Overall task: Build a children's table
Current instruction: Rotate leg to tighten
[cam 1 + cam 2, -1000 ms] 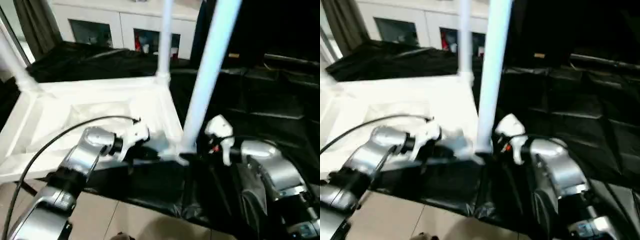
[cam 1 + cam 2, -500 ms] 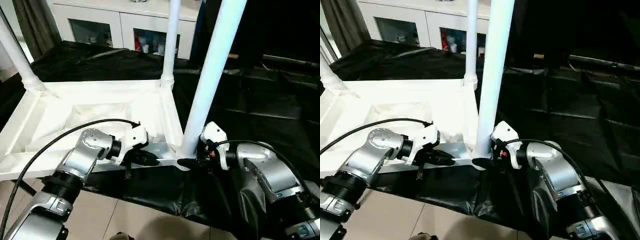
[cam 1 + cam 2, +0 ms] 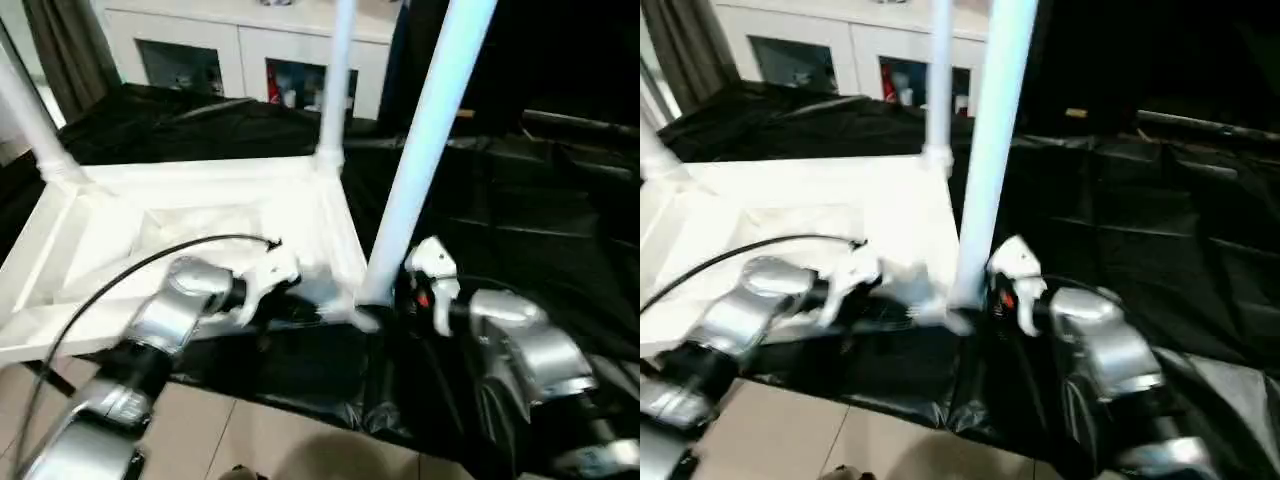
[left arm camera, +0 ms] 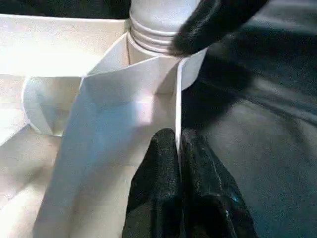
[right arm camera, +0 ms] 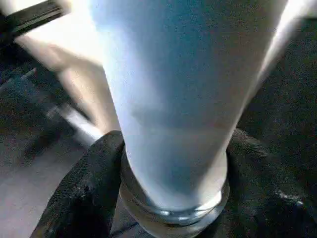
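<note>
The children's table lies upside down on a black sheet, its white top (image 3: 200, 215) showing the ribbed underside. Three white legs stand in corner sockets: far left (image 3: 30, 120), back (image 3: 335, 80) and the near corner leg (image 3: 420, 150). My left gripper (image 3: 300, 312) is shut on the top's thin rim wall (image 4: 177, 124) just beside the near corner socket; its black fingers (image 4: 158, 183) pinch the edge. My right gripper (image 3: 385, 315) is shut around the base of the near leg (image 5: 173, 109), with fingers (image 5: 84, 193) on either side of it above the socket.
A white cabinet with glass doors (image 3: 240, 50) stands behind. The black sheet (image 3: 520, 200) spreads to the right and back. Tiled floor (image 3: 250, 440) lies below the near edge. A black cable (image 3: 120, 275) arcs over my left forearm. A dark curtain (image 3: 70, 50) hangs far left.
The head views have shaken and shifted slightly. Both grippers keep their holds, the left on the rim and the right on the near leg's base.
</note>
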